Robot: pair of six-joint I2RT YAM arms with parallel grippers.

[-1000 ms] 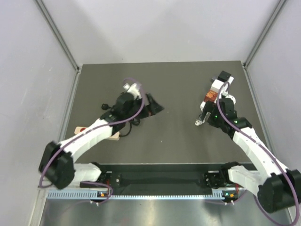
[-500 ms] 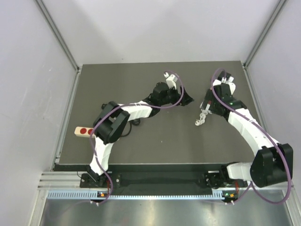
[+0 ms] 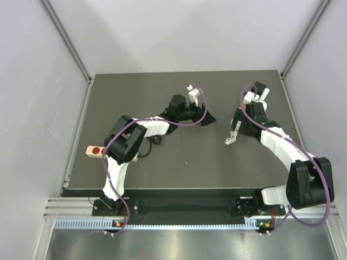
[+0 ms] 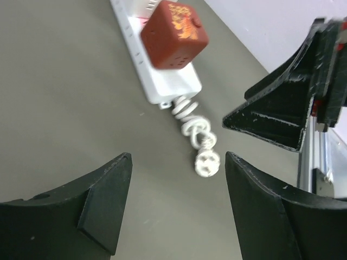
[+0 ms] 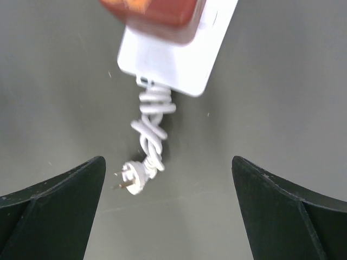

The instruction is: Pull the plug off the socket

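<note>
A long white plastic power strip [image 4: 169, 81] lies on the dark table [image 4: 65, 97], with a red-brown cube plug [image 4: 174, 33] seated at its end by the coiled white cord [image 4: 190, 116]. Near that end hover the left gripper [image 4: 178, 162] and the right gripper [image 5: 168, 160], both spread and empty.

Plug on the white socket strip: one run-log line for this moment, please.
plug: red cube, on socket | left tool: open, short of plug, no contact | right tool: open, over cord, empty
</note>
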